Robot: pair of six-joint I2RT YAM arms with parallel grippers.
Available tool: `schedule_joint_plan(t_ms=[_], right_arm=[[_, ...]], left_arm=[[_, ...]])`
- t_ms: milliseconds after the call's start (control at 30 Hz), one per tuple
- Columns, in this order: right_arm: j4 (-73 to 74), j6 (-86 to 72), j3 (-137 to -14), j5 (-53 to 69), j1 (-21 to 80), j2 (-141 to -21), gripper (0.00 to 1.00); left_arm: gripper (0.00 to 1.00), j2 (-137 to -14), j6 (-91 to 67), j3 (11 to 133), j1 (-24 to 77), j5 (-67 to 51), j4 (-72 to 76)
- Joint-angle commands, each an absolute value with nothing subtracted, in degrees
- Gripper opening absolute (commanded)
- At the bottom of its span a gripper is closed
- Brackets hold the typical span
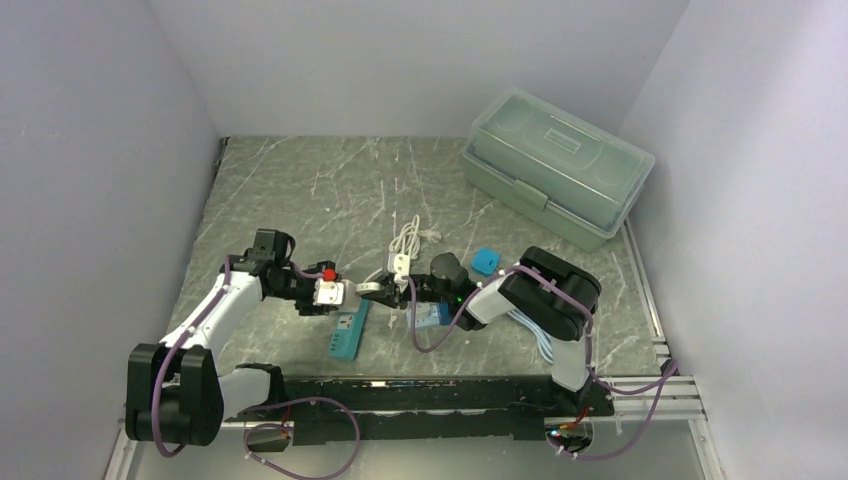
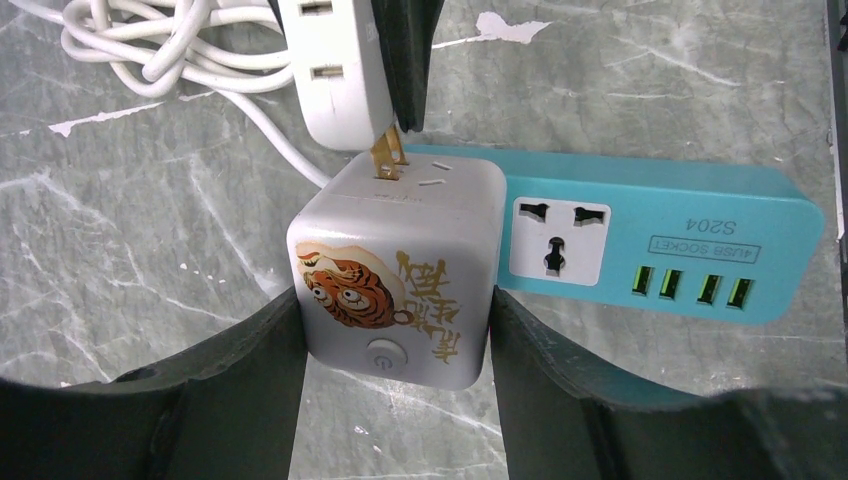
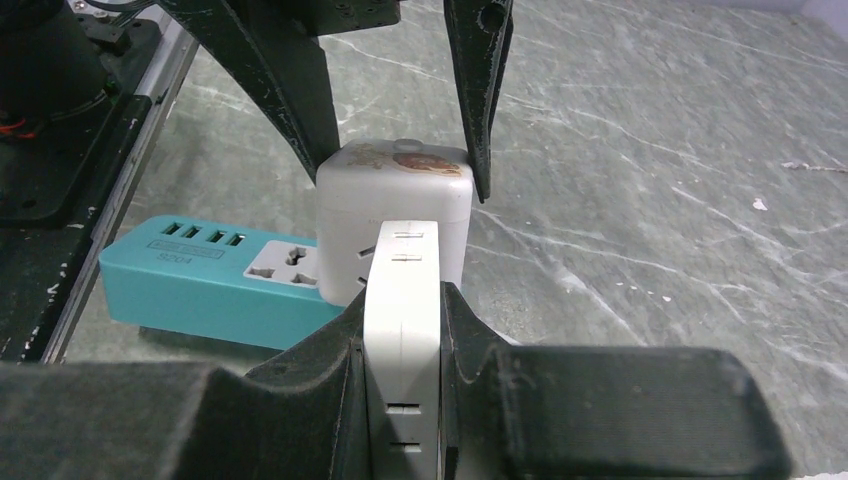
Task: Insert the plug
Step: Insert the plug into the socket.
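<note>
lower centre: left fingers (image 2: 250, 390) grip the cube adapter (image 2: 400, 260), right fingers (image 3: 480, 350) grip the white plug (image 3: 402, 330), prongs (image 2: 388, 155) at the cube's face, depth unclear. power strip (image 2: 680, 220) half hidden behind; bench (image 1: 300, 180) edge close below.

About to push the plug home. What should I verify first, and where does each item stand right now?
1. Left fingers clamp the cube adapter on both sides: ok.
2. Right fingers pinch the white plug: ok.
3. Prongs meet the adapter's slotted face: ok.
4. Prongs fully seated: not ok, brass shows above the face.
5. Cord lies slack in loops: ok.
6. Adapter clear of the teal power strip: cannot tell.
</note>
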State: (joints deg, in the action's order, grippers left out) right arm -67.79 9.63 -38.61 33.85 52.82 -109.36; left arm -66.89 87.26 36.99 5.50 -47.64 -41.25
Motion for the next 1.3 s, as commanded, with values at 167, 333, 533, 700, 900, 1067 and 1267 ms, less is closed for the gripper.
schedule_joint_plan(t_ms=[167, 333, 533, 700, 900, 1067, 1267], right_arm=[[-68.5, 11.8, -41.1, 33.2, 54.4, -110.2, 0.0], [-68.2, 11.9, -41.0, 33.1, 55.3, -110.2, 0.0], [-69.3, 11.0, -40.6, 33.0, 55.8, -111.2, 0.0], [-69.5, 10.5, -40.4, 33.2, 55.9, -111.3, 0.0], [-69.2, 10.3, -39.9, 33.1, 57.0, -111.2, 0.0], [-68.0, 10.8, -39.7, 33.0, 57.6, -110.8, 0.0], [-61.8, 12.9, -40.1, 32.1, 58.4, -108.2, 0.0]], left_arm=[[0.26, -68.2, 89.5, 33.7, 7.1, -40.7, -48.6], [0.24, -68.3, 88.2, 34.2, 7.8, -40.9, -48.7], [0.14, -68.4, 87.7, 34.5, 8.6, -40.9, -48.8], [0.0, -68.6, 86.8, 35.2, 9.3, -41.3, -48.8], [0.0, -69.2, 85.2, 36.2, 10.4, -41.4, -49.0], [0.0, -69.8, 82.9, 37.0, 11.6, -40.8, -48.4], [0.0, -70.9, 78.9, 39.1, 13.8, -39.2, -47.5]])
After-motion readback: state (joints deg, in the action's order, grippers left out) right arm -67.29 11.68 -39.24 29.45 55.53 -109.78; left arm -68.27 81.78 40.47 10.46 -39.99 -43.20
